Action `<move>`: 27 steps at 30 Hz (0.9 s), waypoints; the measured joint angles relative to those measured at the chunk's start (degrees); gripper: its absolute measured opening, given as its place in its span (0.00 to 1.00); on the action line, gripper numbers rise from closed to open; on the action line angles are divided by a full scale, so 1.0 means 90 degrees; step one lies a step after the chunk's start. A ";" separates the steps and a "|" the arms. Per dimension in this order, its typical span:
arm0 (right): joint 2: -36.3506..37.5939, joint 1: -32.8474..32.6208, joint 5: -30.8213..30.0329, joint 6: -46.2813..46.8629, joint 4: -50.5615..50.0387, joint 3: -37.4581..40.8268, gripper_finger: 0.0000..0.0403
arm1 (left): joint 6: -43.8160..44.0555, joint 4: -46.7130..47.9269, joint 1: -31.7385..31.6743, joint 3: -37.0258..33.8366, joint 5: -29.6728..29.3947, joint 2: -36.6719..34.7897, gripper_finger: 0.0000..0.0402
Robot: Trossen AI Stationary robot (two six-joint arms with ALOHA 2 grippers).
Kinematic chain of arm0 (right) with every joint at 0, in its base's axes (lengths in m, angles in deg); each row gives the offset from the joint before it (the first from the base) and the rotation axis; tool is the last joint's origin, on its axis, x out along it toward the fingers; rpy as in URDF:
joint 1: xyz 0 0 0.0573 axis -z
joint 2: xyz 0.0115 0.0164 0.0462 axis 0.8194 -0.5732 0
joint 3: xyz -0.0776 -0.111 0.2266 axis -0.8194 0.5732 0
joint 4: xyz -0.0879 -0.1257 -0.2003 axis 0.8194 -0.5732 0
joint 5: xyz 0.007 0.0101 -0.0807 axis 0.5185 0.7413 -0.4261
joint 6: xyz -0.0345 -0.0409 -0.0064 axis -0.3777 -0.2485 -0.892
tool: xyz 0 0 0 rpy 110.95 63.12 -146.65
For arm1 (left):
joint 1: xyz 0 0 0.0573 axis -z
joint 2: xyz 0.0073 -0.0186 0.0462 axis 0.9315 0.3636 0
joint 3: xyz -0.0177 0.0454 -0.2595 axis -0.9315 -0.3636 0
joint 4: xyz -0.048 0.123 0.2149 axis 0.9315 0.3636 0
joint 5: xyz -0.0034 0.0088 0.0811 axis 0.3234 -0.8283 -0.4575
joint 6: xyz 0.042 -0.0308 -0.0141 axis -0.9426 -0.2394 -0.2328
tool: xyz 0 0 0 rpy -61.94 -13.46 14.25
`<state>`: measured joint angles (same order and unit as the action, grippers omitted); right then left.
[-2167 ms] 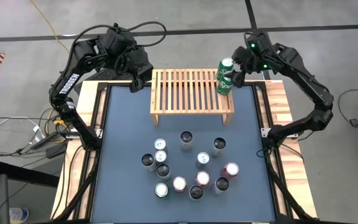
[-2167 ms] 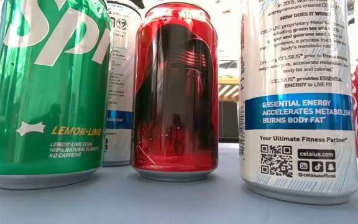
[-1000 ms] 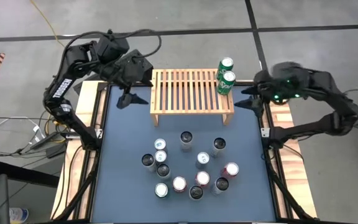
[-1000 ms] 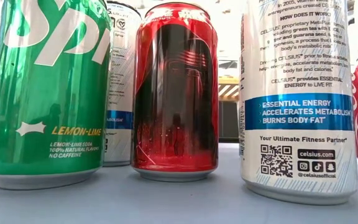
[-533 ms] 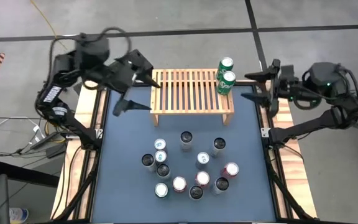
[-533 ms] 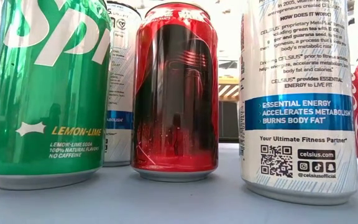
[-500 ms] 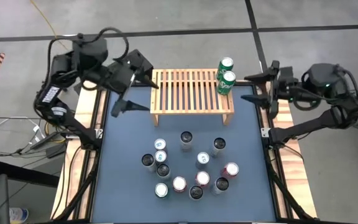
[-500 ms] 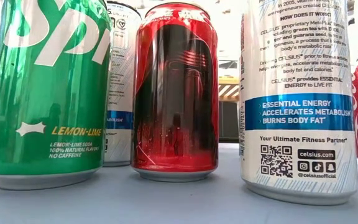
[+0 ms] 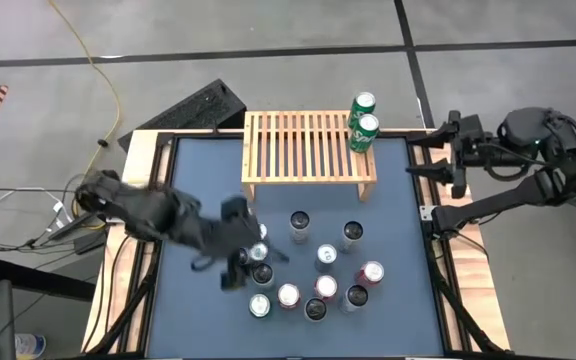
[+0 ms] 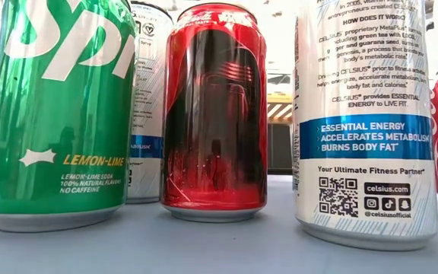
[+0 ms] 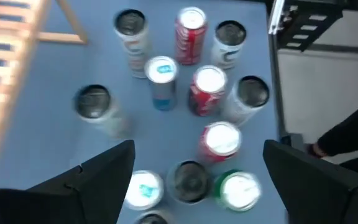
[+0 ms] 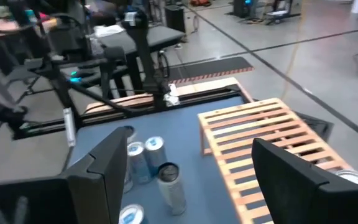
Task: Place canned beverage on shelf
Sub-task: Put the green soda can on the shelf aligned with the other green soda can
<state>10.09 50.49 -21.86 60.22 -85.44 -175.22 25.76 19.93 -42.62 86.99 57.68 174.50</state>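
Note:
The light-wood slatted shelf (image 9: pixel 308 150) stands at the table's far middle. Two green cans (image 9: pixel 365 117) stand upright on its right end. Several more cans (image 9: pixel 303 270) stand upright on the blue table top. My left gripper (image 9: pixel 243 247) is open above the left part of that group, and its wrist view looks down on the can tops between the spread fingers (image 11: pixel 197 149). My right gripper (image 9: pixel 423 152) is open and empty, by the table's right edge beside the shelf's right end; it also shows in its wrist view (image 12: pixel 190 140).
In the low view a green can (image 10: pixel 55 114), a red and black can (image 10: pixel 215 114) and a white can (image 10: pixel 363 122) stand close in front. A dark slab (image 9: pixel 193 105) lies beyond the table's far left corner. Bare table lies on either side of the cans.
My left gripper has swung from the far left corner beside the shelf toward the near edge and right, and now hangs over the cans, still open. My right gripper has drawn back toward the table's right edge, away from the shelf. The cans stand unmoved.

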 joint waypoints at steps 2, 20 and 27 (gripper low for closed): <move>0.0047 0.0000 0.0044 0.0001 -0.0093 0.0000 0.70 | 0.0435 -0.0044 0.0292 -0.0059 -0.0382 0.0098 0.85; 0.0119 0.0000 0.0264 0.0149 -0.0388 0.0000 0.70 | 0.2500 0.0074 0.1594 -0.0060 -0.1239 0.1806 0.85; 0.0119 0.0002 0.0354 0.0164 -0.0511 0.0000 0.70 | 0.3262 -0.0052 0.1813 -0.0055 -0.1320 0.2278 0.85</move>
<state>11.16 50.51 -18.67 61.69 -90.04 -175.22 55.11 19.46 -26.30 86.49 45.81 195.01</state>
